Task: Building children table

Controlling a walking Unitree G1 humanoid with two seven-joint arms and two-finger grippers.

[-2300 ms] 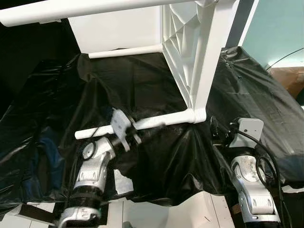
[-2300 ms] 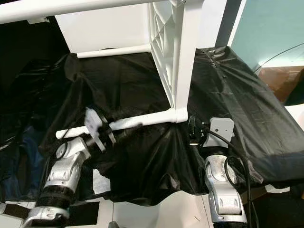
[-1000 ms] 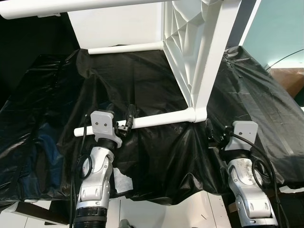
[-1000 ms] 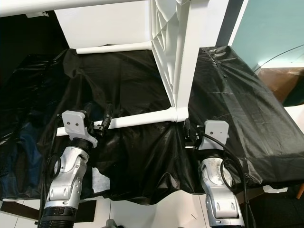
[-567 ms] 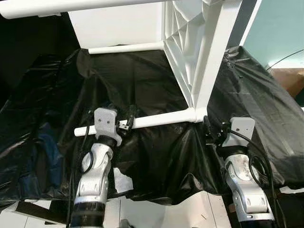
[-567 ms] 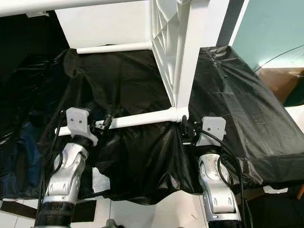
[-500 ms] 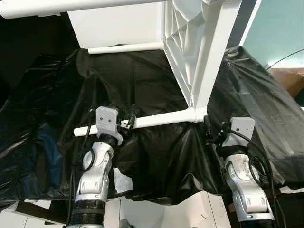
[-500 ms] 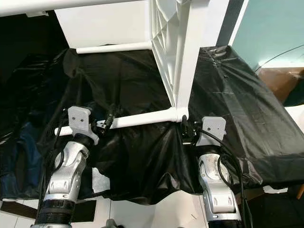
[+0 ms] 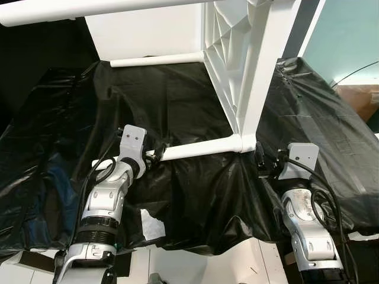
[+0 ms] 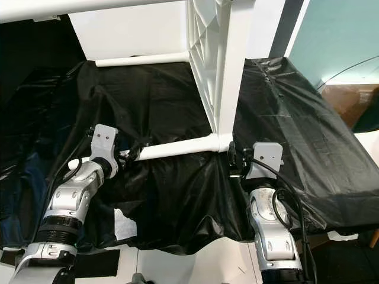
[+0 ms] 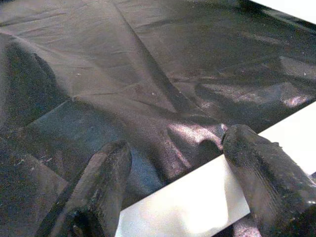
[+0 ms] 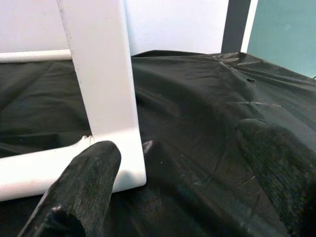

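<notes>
The white children's table (image 9: 237,65) lies on its side on black plastic sheeting (image 9: 172,94). One white leg rod (image 9: 198,149) sticks out along the sheet from the table's near corner (image 9: 247,142). My left gripper (image 9: 154,152) is open over this rod, with both black fingers reaching across it. My right gripper (image 9: 259,160) hovers open just right of the corner, and the table's flat frame post (image 12: 98,74) stands in front of one finger (image 12: 89,177). Two more legs (image 9: 157,59) project to the left higher up.
Crumpled black sheeting covers the whole work surface and drapes over its near edge. White floor (image 9: 249,260) shows below it, with a white scrap (image 9: 151,225) by my left forearm. A teal wall (image 9: 349,35) and a brown surface (image 9: 362,94) lie to the right.
My left forearm has swung outward to the left, and its gripper has turned and settled over the rod. My right gripper has crept forward toward the table's corner.
</notes>
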